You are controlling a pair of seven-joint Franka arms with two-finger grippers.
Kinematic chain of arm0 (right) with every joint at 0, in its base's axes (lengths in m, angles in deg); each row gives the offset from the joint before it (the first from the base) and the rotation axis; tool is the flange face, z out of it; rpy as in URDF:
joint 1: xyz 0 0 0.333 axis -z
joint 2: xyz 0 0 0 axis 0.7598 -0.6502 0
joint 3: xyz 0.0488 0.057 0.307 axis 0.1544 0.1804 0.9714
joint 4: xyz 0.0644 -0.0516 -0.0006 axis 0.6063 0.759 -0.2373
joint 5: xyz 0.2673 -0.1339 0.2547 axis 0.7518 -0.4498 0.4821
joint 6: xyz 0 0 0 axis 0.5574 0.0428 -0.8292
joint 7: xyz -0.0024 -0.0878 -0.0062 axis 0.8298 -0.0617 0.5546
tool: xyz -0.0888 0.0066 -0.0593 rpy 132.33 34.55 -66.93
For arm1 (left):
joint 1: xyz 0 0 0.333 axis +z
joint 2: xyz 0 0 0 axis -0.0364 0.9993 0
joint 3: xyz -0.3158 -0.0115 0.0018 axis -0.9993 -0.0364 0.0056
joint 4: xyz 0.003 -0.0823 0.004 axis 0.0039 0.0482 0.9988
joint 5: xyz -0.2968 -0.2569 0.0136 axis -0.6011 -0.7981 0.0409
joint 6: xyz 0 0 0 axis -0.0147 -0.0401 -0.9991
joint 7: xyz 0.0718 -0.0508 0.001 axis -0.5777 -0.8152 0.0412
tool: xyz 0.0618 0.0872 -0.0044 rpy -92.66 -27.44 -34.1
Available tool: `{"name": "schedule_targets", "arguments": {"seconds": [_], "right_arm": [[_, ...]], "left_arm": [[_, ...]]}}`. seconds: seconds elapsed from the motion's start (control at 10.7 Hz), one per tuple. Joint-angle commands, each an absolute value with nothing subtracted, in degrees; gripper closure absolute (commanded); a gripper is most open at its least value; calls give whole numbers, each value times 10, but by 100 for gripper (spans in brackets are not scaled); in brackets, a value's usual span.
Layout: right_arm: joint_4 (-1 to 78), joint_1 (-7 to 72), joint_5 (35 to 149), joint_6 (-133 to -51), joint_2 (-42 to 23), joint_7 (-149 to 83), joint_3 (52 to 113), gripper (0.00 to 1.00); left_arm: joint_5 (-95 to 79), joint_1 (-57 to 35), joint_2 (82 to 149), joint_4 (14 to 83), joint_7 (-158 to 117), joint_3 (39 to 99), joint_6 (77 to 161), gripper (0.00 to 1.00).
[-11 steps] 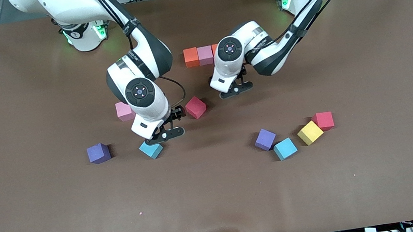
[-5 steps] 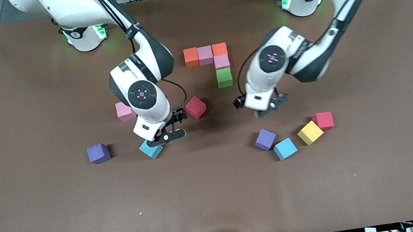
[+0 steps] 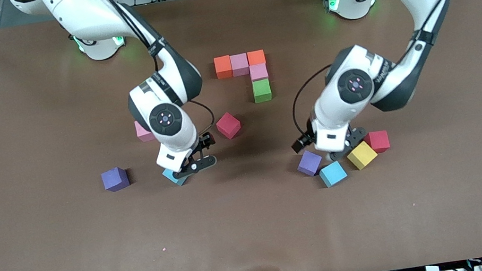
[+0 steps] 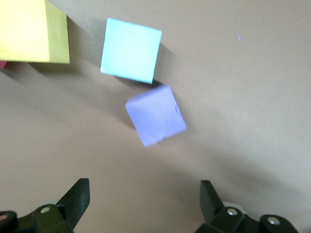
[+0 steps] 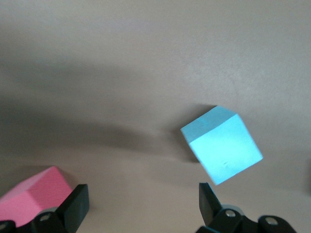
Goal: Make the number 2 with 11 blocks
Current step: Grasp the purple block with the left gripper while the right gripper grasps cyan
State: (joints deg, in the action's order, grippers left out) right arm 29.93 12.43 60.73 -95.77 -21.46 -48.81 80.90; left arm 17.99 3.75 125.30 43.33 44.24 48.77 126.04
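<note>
Here, on the brown desk (image 3: pixel 49 260), you have five abutting blocks making the start of the number 2 (image 3: pixel 251 74): orange, pink and orange in a row, then pink and green running toward the front camera. Loose cubes lie nearer that camera. A purple block (image 3: pixel 309 163), a light blue block (image 3: pixel 333 174), a yellow block (image 3: pixel 361 155) and a red block (image 3: pixel 379 140) cluster toward the left arm's end. A second red block (image 3: pixel 228 125) sits mid-desk; a pink block (image 3: pixel 143 132), partly hidden by the right arm, another purple block (image 3: pixel 114 178) and another light blue block (image 3: pixel 173 177) lie toward the right arm's end.

Your left end effector (image 3: pixel 337 148) hangs well above the cluster, fingers spread wide, holding nothing. Your right end effector (image 3: pixel 189 164) hangs over the second light blue block, also wide and empty, wrist tilted downward.
</note>
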Motion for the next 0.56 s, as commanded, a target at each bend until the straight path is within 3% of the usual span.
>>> {"name": "schedule_targets", "arguments": {"seconds": [0.0, 0.28, 0.47], "right_arm": [[302, 152, 601, -962, -216, -427, 818, 0], [304, 168, 601, -972, -219, -369, 818, 0], [315, 186, 604, -995, -221, -288, 818, 0]], "left_arm": [[173, -41, 1286, 366, 473, 564, 1246, 0], [152, -145, 1314, 308, 488, 682, 1246, 0], [148, -147, 1330, 296, 490, 685, 1247, 0]]}}
